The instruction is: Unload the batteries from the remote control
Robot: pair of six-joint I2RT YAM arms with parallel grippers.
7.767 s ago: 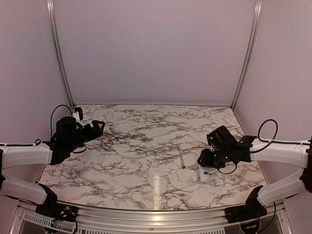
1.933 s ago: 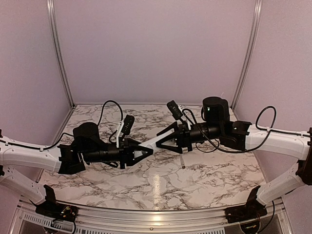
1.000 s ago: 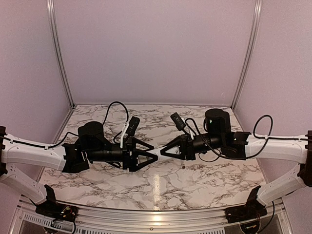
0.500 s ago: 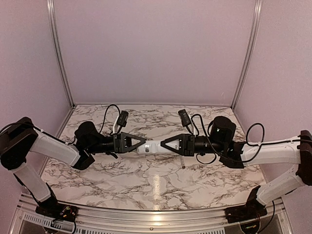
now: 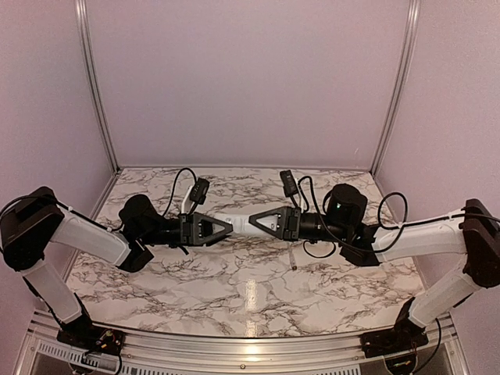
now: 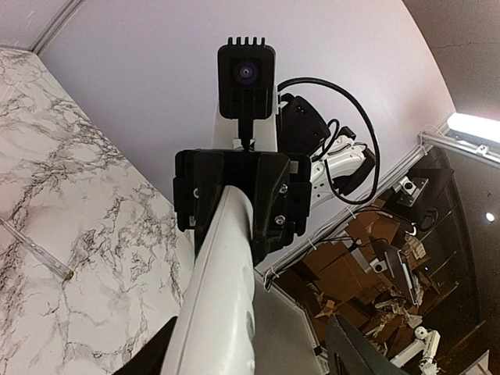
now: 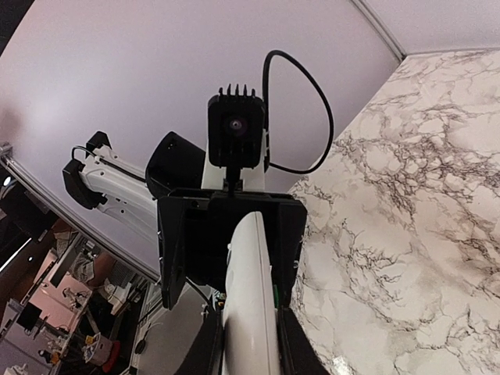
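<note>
Mid-frame, left gripper [image 5: 228, 226] was open around one end of remote control and right gripper [image 5: 254, 222] was clamped on the other.

Both ends of the remote control [image 5: 237, 223] are hidden inside pincers; batteries cannot be made out.

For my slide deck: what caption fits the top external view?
The right arm holds the remote control above the marble table, left fingers open around its free end.
</note>
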